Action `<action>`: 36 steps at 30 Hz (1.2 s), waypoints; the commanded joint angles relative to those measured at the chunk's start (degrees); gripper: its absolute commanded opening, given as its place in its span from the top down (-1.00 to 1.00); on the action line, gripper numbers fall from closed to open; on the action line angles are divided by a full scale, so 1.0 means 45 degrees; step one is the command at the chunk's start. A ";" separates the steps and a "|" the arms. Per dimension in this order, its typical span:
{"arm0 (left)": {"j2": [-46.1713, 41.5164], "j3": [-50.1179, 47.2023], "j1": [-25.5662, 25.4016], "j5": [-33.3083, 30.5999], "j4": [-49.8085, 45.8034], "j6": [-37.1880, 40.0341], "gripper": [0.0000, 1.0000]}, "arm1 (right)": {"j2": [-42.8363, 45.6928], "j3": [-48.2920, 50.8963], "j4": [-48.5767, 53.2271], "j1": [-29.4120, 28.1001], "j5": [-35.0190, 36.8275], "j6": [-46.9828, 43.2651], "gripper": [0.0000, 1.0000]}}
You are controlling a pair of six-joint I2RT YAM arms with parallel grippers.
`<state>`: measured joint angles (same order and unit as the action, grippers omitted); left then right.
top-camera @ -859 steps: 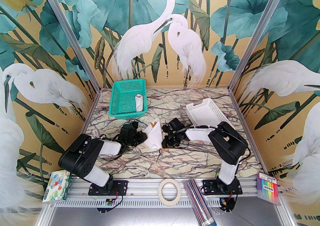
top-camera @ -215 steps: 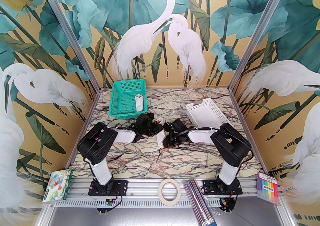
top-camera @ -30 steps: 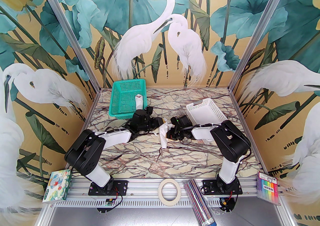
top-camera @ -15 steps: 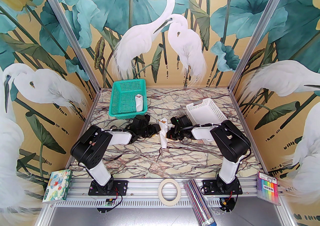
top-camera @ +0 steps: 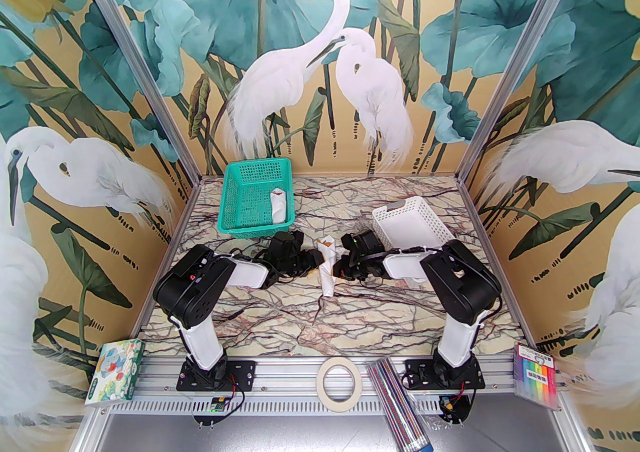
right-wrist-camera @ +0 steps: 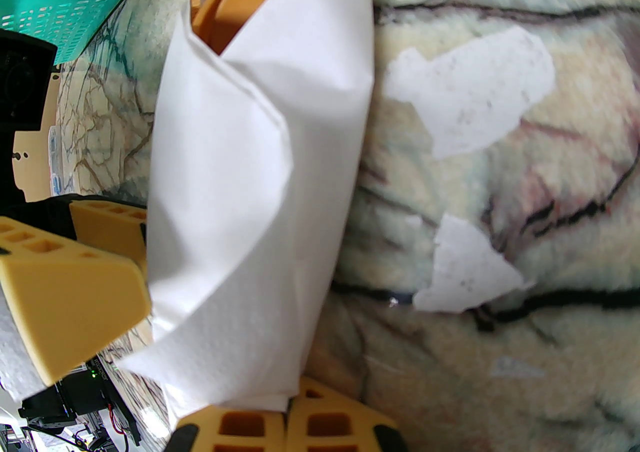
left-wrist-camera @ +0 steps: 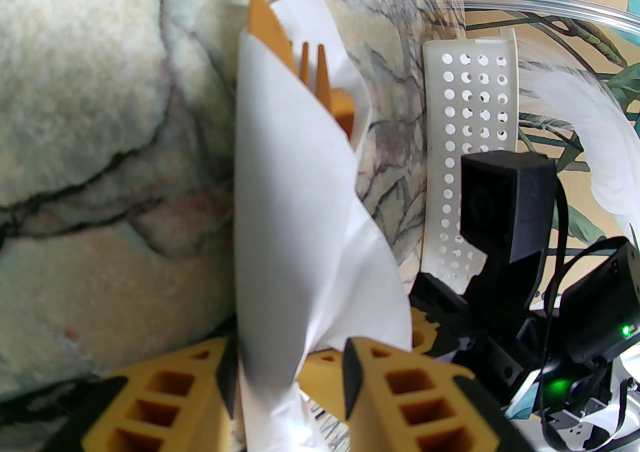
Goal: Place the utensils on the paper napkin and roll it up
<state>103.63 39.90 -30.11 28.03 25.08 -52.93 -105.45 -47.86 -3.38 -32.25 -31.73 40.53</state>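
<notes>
The paper napkin is a white roll lying on the marble table between my two grippers, and the orange-brown tips of the utensils stick out of its far end. In the left wrist view the knife and fork tips peek from the napkin. My left gripper is open, and its yellow fingers straddle the roll's near part. The right gripper is shut on the lower edge of the napkin, from the right side. A spoon bowl shows at the top.
A green basket at the back left holds another white rolled bundle. An empty white basket stands behind the right arm. White torn-looking patches mark the table right of the roll. A tape ring and boxes lie on the front rail.
My left gripper has come off the roll's far end and drawn back toward its middle, uncovering the orange tips. The right gripper and the roll have barely moved.
</notes>
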 commanded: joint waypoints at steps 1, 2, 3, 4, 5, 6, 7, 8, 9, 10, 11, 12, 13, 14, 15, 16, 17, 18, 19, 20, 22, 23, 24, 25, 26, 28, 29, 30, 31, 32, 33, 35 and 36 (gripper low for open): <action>0.0545 0.0186 -0.0299 0.0194 -0.0100 0.0014 0.17 | -0.0490 0.0244 0.0634 0.0101 0.0219 -0.0133 1.00; 0.0583 0.0176 -0.0320 0.0177 -0.0138 0.0034 0.17 | -0.0509 0.0279 0.0653 0.0119 0.0214 -0.0121 1.00; 0.0593 0.0176 -0.0350 0.0177 -0.0177 0.0066 0.17 | -0.0511 0.0315 0.0647 0.0172 0.0196 -0.0121 1.00; 0.0603 0.0186 -0.0367 0.0179 -0.0204 0.0069 0.17 | -0.0512 0.0321 0.0628 0.0193 0.0169 -0.0121 1.00; 0.0627 0.0196 -0.0384 0.0162 -0.0250 0.0092 0.17 | -0.0528 0.0371 0.0606 0.0228 0.0159 -0.0104 1.00; 0.0633 0.0214 -0.0411 0.0139 -0.0313 0.0112 0.17 | -0.0512 0.0404 0.0605 0.0249 0.0139 -0.0114 1.00; 0.0646 0.0232 -0.0455 0.0120 -0.0380 0.0139 0.18 | -0.0517 0.0438 0.0565 0.0272 0.0117 -0.0107 1.00; 0.0659 0.0288 -0.0494 0.0118 -0.0504 0.0197 0.19 | -0.0541 0.0457 0.0546 0.0296 0.0080 -0.0121 1.00; 0.0664 0.0331 -0.0528 0.0119 -0.0586 0.0257 0.22 | -0.0560 0.0482 0.0487 0.0300 0.0046 -0.0128 1.00; 0.0682 0.0369 -0.0576 0.0118 -0.0664 0.0290 0.25 | -0.0567 0.0473 0.0473 0.0328 0.0005 -0.0121 1.00; 0.0710 0.0393 -0.0613 0.0118 -0.0709 0.0315 0.27 | -0.0571 0.0478 0.0442 0.0327 -0.0017 -0.0124 1.00; 0.0718 0.0411 -0.0646 0.0118 -0.0711 0.0316 0.29 | -0.0585 0.0483 0.0423 0.0327 -0.0021 -0.0129 1.00; 0.0721 0.0411 -0.0677 0.0137 -0.0725 0.0317 0.31 | -0.0571 0.0500 0.0421 0.0345 -0.0058 -0.0137 1.00; 0.0723 0.0392 -0.0692 0.0139 -0.0722 0.0317 0.33 | -0.0590 0.0498 0.0409 0.0331 -0.0060 -0.0150 1.00; 0.0749 0.0391 -0.0692 0.0138 -0.0712 0.0317 0.36 | -0.0595 0.0500 0.0399 0.0344 -0.0088 -0.0174 1.00; 0.0740 0.0391 -0.0692 0.0138 -0.0717 0.0319 0.39 | -0.0592 0.0505 0.0393 0.0359 -0.0083 -0.0179 1.00; 0.0758 0.0404 -0.0692 0.0156 -0.0722 0.0334 0.43 | -0.0591 0.0512 0.0365 0.0369 -0.0127 -0.0204 1.00; 0.0786 0.0411 -0.0709 0.0157 -0.0723 0.0373 0.47 | -0.0596 0.0499 0.0359 0.0358 -0.0136 -0.0199 1.00; 0.0779 0.0445 -0.0712 0.0172 -0.0739 0.0392 0.50 | -0.0592 0.0503 0.0339 0.0365 -0.0155 -0.0219 1.00; 0.0815 0.0469 -0.0712 0.0158 -0.0770 0.0438 0.54 | -0.0573 0.0514 0.0323 0.0381 -0.0167 -0.0238 1.00; 0.0823 0.0464 -0.0721 0.0104 -0.0784 0.0510 0.63 | -0.0557 0.0502 0.0291 0.0390 -0.0213 -0.0275 1.00; 0.0818 0.0450 -0.0725 0.0056 -0.0800 0.0530 0.68 | -0.0514 0.0498 0.0227 0.0417 -0.0217 -0.0295 1.00; 0.0818 0.0430 -0.0731 0.0007 -0.0796 0.0578 0.75 | -0.0446 0.0518 0.0184 0.0424 -0.0249 -0.0325 1.00; 0.0803 0.0401 -0.0726 -0.0032 -0.0787 0.0601 0.80 | -0.0380 0.0518 0.0167 0.0458 -0.0253 -0.0368 1.00; 0.0794 0.0363 -0.0731 -0.0102 -0.0749 0.0609 0.86 | -0.0273 0.0504 0.0112 0.0484 -0.0281 -0.0445 0.98; 0.0713 0.0248 -0.0726 -0.0206 -0.0568 0.0587 0.96 | -0.0033 0.0486 -0.0042 0.0540 -0.0364 -0.0524 0.88; 0.0663 0.0164 -0.0709 -0.0278 -0.0405 0.0526 1.00 | 0.0098 0.0476 -0.0181 0.0559 -0.0515 -0.0587 0.82; 0.0593 0.0083 -0.0710 -0.0337 -0.0206 0.0465 1.00 | 0.0239 0.0481 -0.0276 0.0581 -0.0618 -0.0608 0.74; 0.0531 -0.0002 -0.0709 -0.0396 -0.0081 0.0427 1.00 | 0.0384 0.0488 -0.0381 0.0599 -0.0695 -0.0624 0.67; 0.0472 -0.0073 -0.0709 -0.0474 0.0086 0.0382 1.00 | 0.0574 0.0516 -0.0507 0.0640 -0.0809 -0.0622 0.61; 0.0407 -0.0149 -0.0709 -0.0541 0.0191 0.0349 1.00 | 0.0744 0.0566 -0.0619 0.0681 -0.0875 -0.0626 0.52; 0.0306 -0.0225 -0.0706 -0.0584 0.0378 0.0318 1.00 | 0.1124 0.0699 -0.0856 0.0794 -0.1100 -0.0655 0.39; 0.0247 -0.0267 -0.0712 -0.0603 0.0499 0.0317 1.00 | 0.1317 0.0792 -0.0962 0.0877 -0.1194 -0.0643 0.30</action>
<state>105.73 39.99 -32.67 26.70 26.24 -51.24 -102.72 -45.45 -5.56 -29.23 -36.05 38.52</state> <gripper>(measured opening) 0.089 0.323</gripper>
